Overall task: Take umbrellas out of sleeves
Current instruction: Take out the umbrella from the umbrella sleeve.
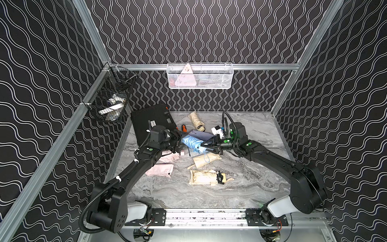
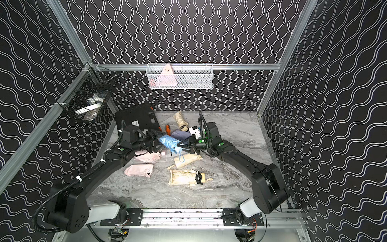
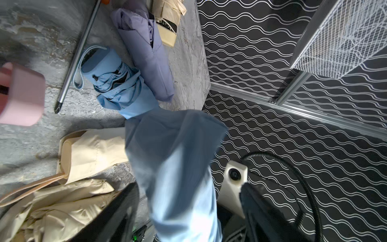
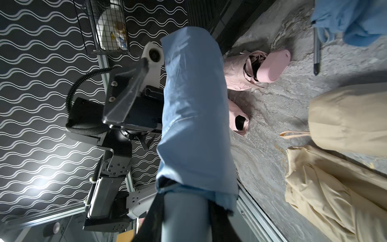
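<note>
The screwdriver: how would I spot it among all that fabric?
Start at the black case at the back of the marble table. Beside its front corner lies the screwdriver. Only it has an orange handle and a thin metal shaft.

Both the left arm (image 1: 129,174) and right arm (image 1: 276,157) are reaching forward and inward, wrists lying low and facing each other, left gripper (image 1: 179,144) spreading its jaws wide, right gripper (image 1: 206,146) pinching its jaws narrow on a grip, the two sitting near each other.
</note>
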Controlling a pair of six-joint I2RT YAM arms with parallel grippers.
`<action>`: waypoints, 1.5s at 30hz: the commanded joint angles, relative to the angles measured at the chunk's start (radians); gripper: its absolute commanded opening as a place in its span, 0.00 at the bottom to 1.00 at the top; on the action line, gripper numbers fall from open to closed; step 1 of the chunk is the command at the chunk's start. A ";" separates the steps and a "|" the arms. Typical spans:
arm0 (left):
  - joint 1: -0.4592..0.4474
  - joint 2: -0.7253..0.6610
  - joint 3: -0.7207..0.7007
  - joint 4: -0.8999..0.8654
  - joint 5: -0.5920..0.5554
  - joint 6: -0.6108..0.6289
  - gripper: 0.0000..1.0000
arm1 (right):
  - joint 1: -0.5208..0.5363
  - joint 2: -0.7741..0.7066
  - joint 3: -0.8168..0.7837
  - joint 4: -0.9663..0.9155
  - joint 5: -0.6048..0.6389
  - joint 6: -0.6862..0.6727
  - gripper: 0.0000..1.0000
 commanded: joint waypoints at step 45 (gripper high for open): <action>0.042 0.055 0.305 -0.418 0.159 0.697 0.34 | -0.120 -0.061 -0.040 0.136 -0.353 0.056 0.06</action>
